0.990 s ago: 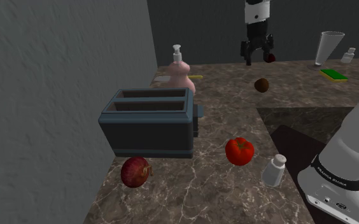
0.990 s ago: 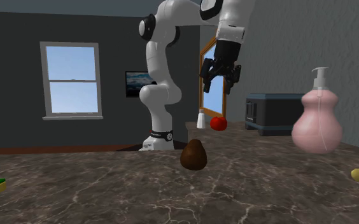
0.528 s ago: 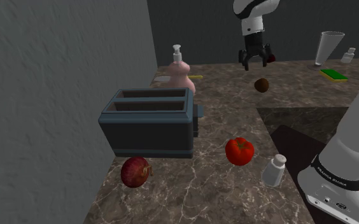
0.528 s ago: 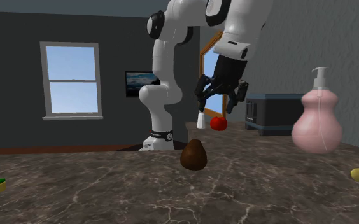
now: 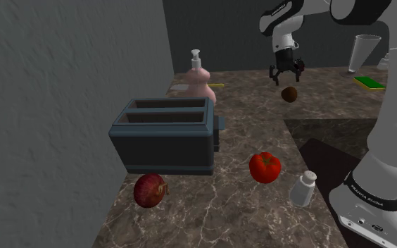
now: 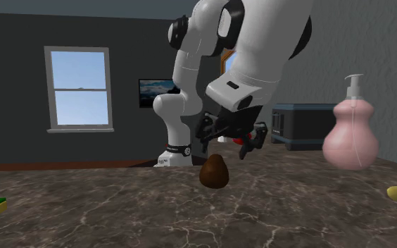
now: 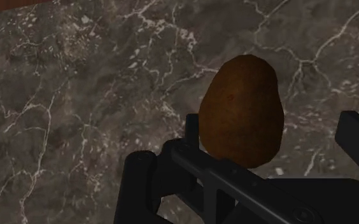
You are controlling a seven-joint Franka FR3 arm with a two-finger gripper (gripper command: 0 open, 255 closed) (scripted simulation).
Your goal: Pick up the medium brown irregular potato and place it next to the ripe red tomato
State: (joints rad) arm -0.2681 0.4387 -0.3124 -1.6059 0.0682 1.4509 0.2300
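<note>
The potato (image 7: 242, 108) is brown, matte and egg-shaped, a little uneven. It lies on the far part of the countertop (image 5: 246, 120), well apart from the glossy red tomato (image 5: 265, 167), which sits nearer. The black gripper (image 5: 287, 75) hangs just above the potato, its fingers apart. The countertop is dark brown marble with thin white veins, and the walls are plain grey.

Only 1 bit of text I can spot: the dark band (image 5: 370, 198) round the foot of the arm's base (image 5: 373, 211) in the shoulder view. Looks like FRANKA EMIKA in white letters. In the second exterior view that band's lettering is too tiny to read.
</note>
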